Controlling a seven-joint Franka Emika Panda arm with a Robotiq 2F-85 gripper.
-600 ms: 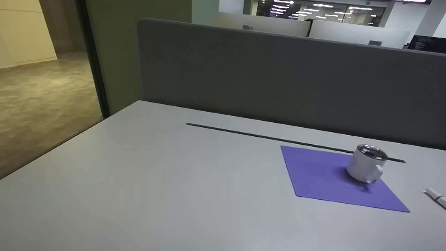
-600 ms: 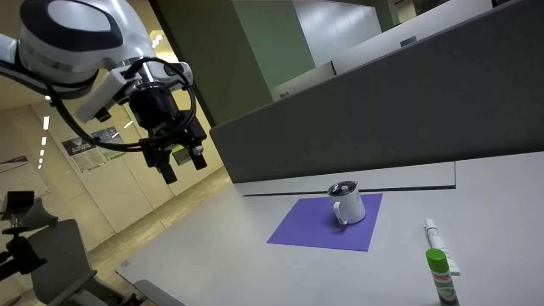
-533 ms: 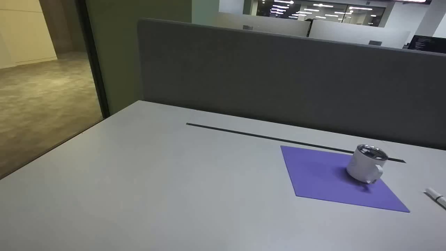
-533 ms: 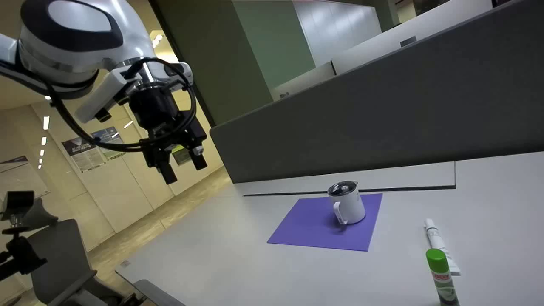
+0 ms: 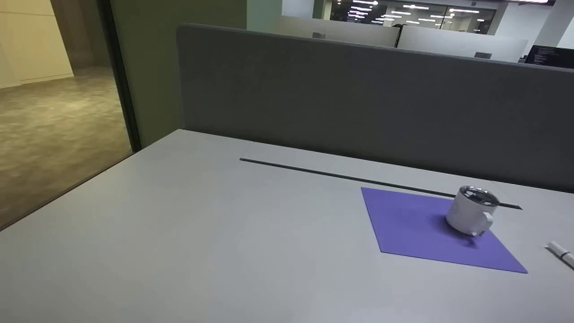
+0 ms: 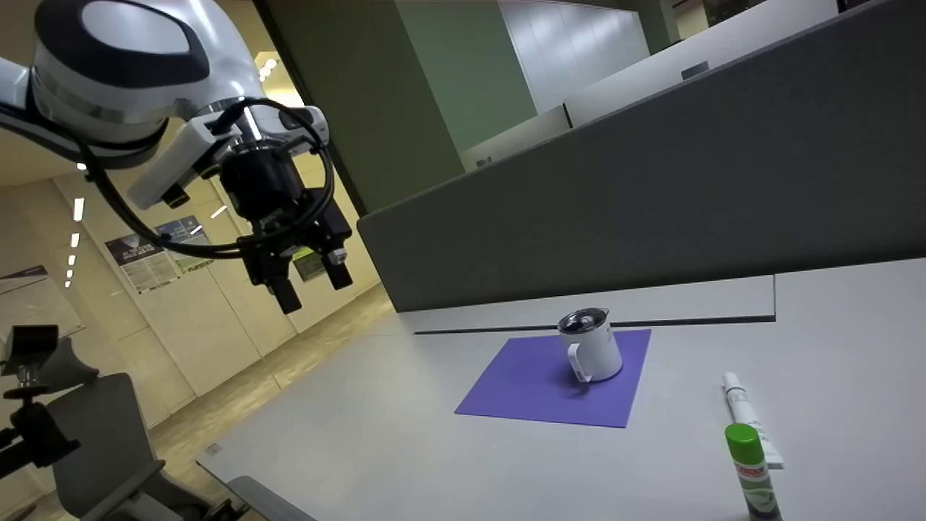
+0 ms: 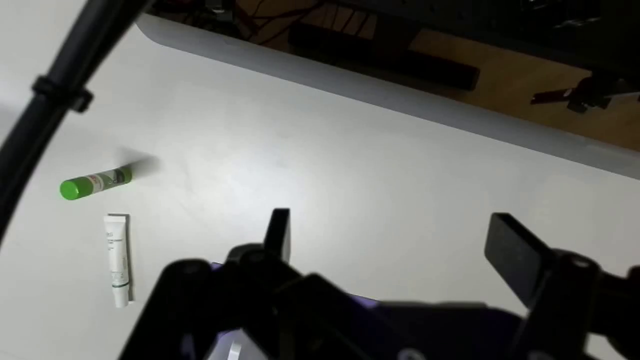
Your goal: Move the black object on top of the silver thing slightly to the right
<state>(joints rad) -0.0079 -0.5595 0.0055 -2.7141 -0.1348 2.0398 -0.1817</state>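
The silver thing appears as a small squat pale grey-white mug (image 5: 468,215) with a handle, upright on the purple mat (image 5: 403,224); the mug also shows in an exterior view (image 6: 599,354). The black object appears as the dark flat piece (image 5: 479,195) in the mug's shiny lid, also seen in an exterior view (image 6: 583,320); its details are too small to tell. My gripper (image 6: 315,289) hangs high, left of the mat and away from the mug. In the wrist view, the gripper (image 7: 389,220) is open and empty. There the mug (image 7: 235,347) is mostly hidden at the bottom edge.
A green-capped stick (image 6: 745,445) stands near a white tube (image 6: 745,409); both show in the wrist view. A grey partition (image 5: 358,103) runs behind the white desk (image 5: 224,246). A thin black line (image 5: 314,172) crosses the desk near it. A chair (image 6: 101,434) is beyond the desk edge.
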